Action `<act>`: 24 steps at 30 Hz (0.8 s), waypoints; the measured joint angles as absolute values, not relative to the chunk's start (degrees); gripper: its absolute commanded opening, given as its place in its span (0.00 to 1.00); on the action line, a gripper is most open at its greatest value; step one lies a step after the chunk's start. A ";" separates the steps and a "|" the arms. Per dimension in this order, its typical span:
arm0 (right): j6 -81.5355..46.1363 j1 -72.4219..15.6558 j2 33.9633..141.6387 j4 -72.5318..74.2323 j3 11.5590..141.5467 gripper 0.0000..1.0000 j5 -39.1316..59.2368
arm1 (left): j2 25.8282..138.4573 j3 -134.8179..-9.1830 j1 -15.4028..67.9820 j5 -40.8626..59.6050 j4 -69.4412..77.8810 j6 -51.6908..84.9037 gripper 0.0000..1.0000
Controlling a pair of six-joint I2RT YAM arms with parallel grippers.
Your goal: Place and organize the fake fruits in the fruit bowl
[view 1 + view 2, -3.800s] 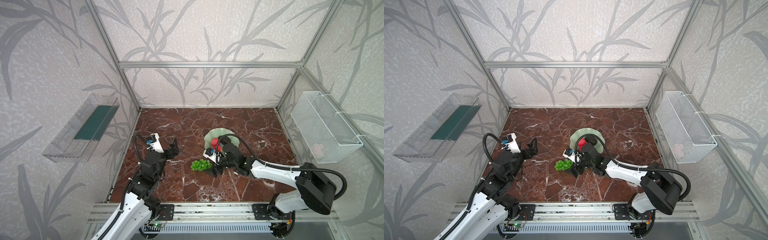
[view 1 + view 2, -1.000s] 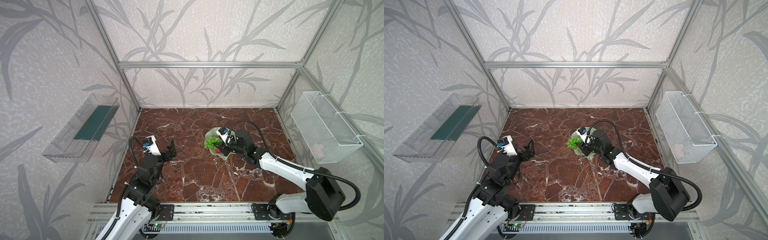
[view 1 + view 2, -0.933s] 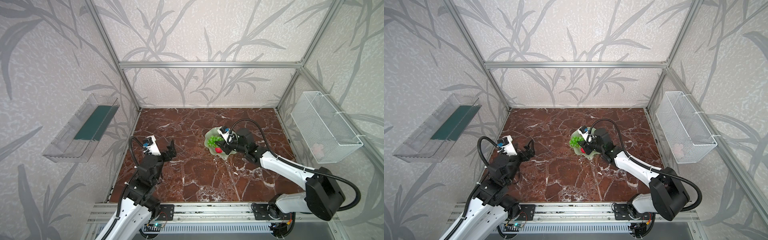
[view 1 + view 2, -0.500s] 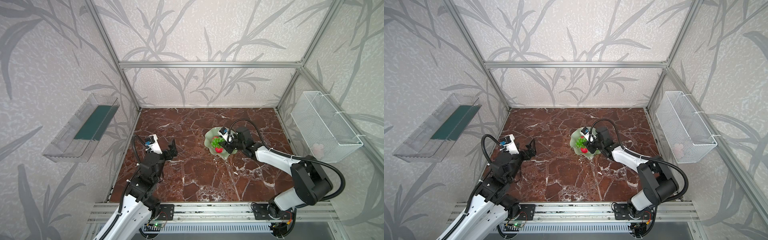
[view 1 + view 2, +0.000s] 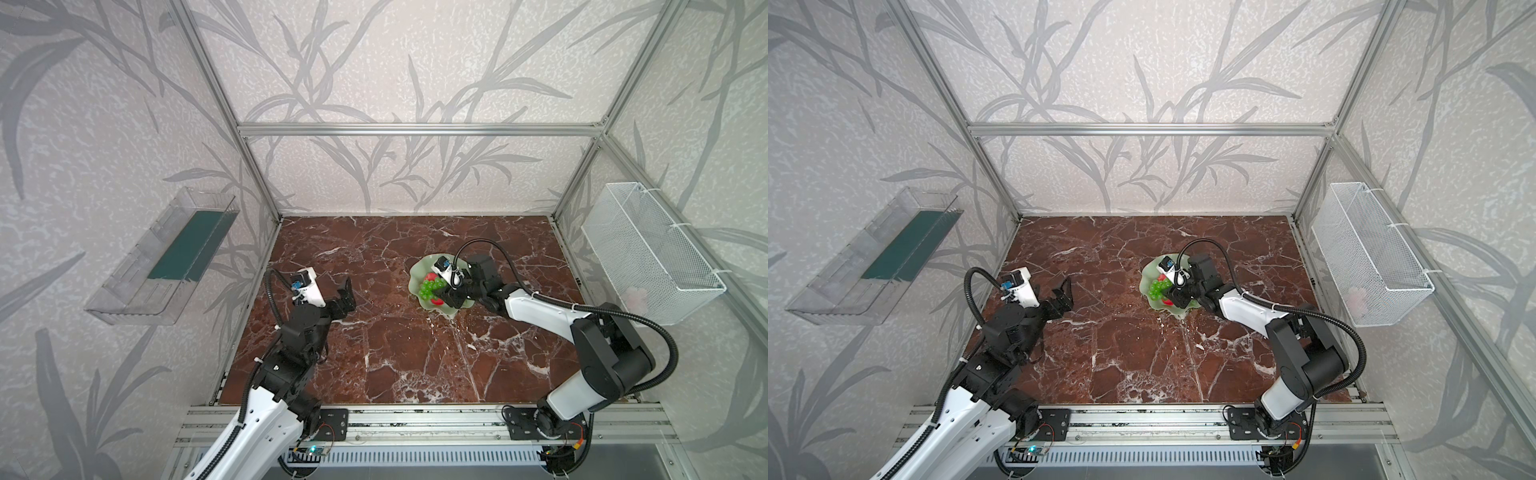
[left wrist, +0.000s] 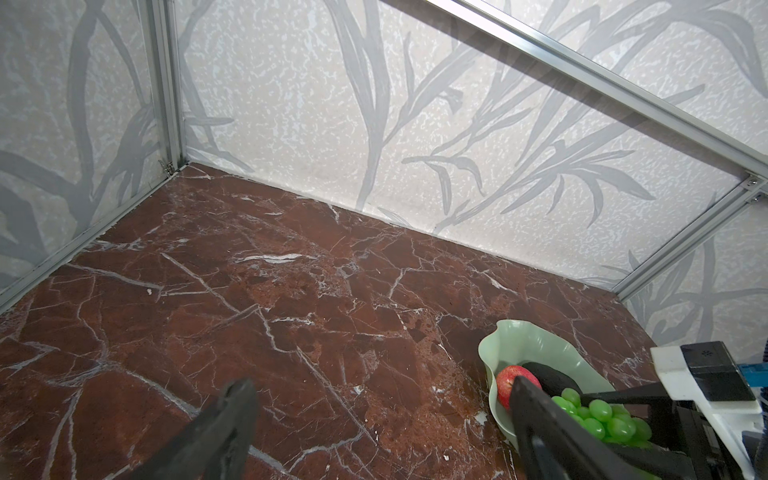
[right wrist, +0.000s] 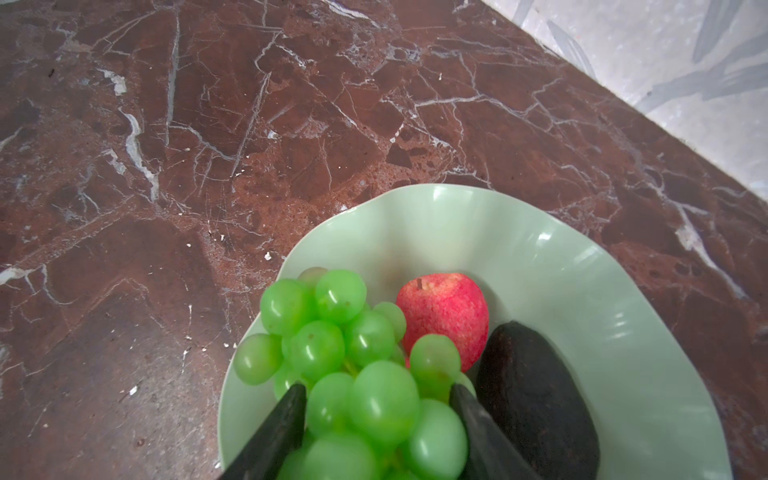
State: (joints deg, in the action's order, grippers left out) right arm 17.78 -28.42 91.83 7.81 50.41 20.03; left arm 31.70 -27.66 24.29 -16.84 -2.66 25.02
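Near the front rail, the left arm is folded low over the bare counter [image 5: 374, 332], its elbow raised and its forearm pointing toward the back wall; the left end effector [image 5: 344, 296] stands wide and empty, well apart from the bowl [image 5: 419, 268], as it did a second ago. Farther in, the right arm reaches forward across the counter with its wrist pitched down over the bowl's near side. The change lies here: the grapes [image 7: 353, 357], which lay on the counter beside the bowl a few seconds ago and hung above it one second ago, now sit inside the bowl. The right end effector [image 7: 378, 399] has begun to part; its fingers [image 7: 286, 419] flank the bunch, but whether they still press on it cannot be told. Behind the grapes lie one apple [image 7: 442, 316] and the avocado [image 7: 536, 399], touching each other; a second red fruit [image 5: 436, 301] shows under the wrist in a top view. All four fruits thus appear placed; release and withdrawal probably remain.
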 measured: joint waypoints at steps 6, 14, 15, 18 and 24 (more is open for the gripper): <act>15.88 -28.38 92.12 5.67 52.40 0.79 21.06 | 31.53 -27.66 24.29 -16.88 -2.55 24.95 0.95; 9.82 -28.38 91.48 5.56 52.21 0.99 23.35 | 31.20 -27.62 24.29 -17.34 -1.76 24.45 0.95; 8.51 -28.38 90.70 6.09 51.81 0.99 23.35 | 31.20 -27.55 24.29 -17.67 -1.23 24.10 0.95; 5.65 -28.36 86.46 7.57 49.82 0.99 21.71 | 31.38 -26.28 24.29 -19.14 2.07 22.35 0.97; 1.48 -27.29 73.87 12.78 43.57 0.99 10.87 | 37.87 -22.70 23.83 -25.43 10.57 15.62 1.00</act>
